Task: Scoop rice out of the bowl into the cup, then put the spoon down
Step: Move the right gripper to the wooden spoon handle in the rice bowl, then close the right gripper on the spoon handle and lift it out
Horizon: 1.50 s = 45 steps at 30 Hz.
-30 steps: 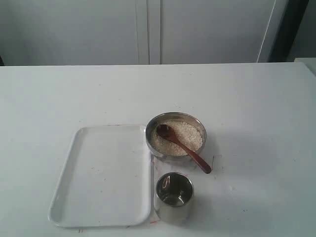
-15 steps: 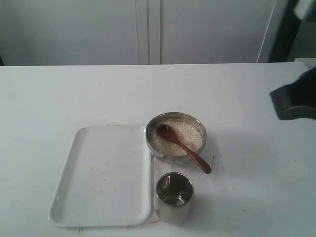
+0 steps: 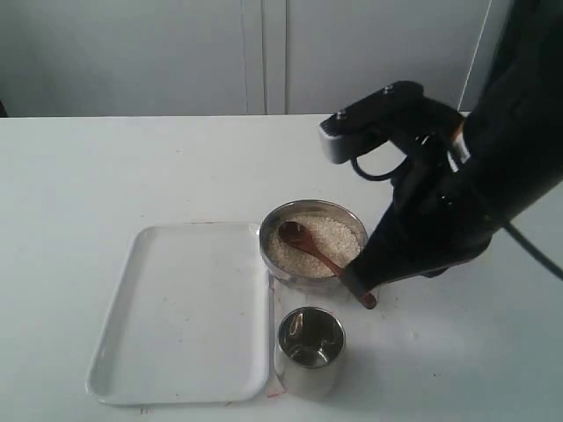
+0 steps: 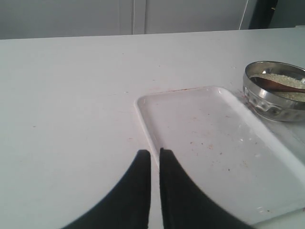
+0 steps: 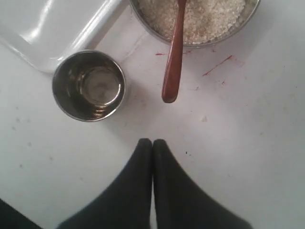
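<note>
Your right arm [image 3: 501, 149] reaches in from the right edge of the exterior view, big and black. The wrist [image 3: 387, 110] is up high and bent over, and the forearm slopes down to the right gripper [image 3: 355, 283], which points low. Its fingers [image 5: 138, 181] are pressed flat together, gripping nothing. Your left gripper [image 4: 151, 152] points level forward, its tips all but together with a thin sliver between them, holding nothing.
</note>
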{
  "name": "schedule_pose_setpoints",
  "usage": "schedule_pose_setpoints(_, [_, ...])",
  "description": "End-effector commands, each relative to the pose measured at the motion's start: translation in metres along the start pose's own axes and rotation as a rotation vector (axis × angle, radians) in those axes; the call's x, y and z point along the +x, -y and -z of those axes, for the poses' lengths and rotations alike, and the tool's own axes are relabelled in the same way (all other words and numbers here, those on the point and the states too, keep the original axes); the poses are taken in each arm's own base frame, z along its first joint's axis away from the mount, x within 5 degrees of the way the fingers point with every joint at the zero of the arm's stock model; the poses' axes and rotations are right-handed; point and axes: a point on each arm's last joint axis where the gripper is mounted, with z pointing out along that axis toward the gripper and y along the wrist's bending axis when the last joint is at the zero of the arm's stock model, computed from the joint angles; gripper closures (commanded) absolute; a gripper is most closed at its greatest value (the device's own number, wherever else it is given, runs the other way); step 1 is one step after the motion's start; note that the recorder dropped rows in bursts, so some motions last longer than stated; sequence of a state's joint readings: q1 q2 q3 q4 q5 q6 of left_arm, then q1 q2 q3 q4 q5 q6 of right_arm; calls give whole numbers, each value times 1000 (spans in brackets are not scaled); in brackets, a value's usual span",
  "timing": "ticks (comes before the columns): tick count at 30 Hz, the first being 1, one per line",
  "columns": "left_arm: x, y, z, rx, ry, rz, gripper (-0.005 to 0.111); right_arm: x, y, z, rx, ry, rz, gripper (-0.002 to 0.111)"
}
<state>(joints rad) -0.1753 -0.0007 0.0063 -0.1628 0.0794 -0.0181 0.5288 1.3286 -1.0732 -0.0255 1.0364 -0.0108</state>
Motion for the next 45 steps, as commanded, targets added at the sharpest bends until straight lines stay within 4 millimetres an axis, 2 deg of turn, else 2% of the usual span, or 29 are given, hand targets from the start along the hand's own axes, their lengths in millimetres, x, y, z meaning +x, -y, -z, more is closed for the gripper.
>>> schedule_pose_setpoints(1, [-2,1,0,10,7,8,92,-11,-6,-20,20,-17,14,108])
schedule_pose_setpoints(6, [-2,1,0,10,7,8,92,-20,-4,-44,51,-29,-7,108])
schedule_pose_setpoints(10, [-2,1,0,10,7,8,92,-23,-4,-55,55,-36,0,106])
schedule_pose_setpoints(13, [-2,1,0,10,7,8,92,-25,-4,-58,62,-35,12,95])
schedule_pose_setpoints(18, [-2,1,0,10,7,8,92,-25,-3,-58,72,-30,22,69])
schedule_pose_setpoints(21, [-2,1,0,10,7,8,92,-25,-3,-59,69,-28,20,61])
schedule_pose_setpoints(27, [-2,1,0,10,7,8,92,-26,-3,-61,69,-18,23,60])
schedule_pose_setpoints(45, [-2,1,0,10,7,8,92,-29,-4,-103,74,-107,0,60])
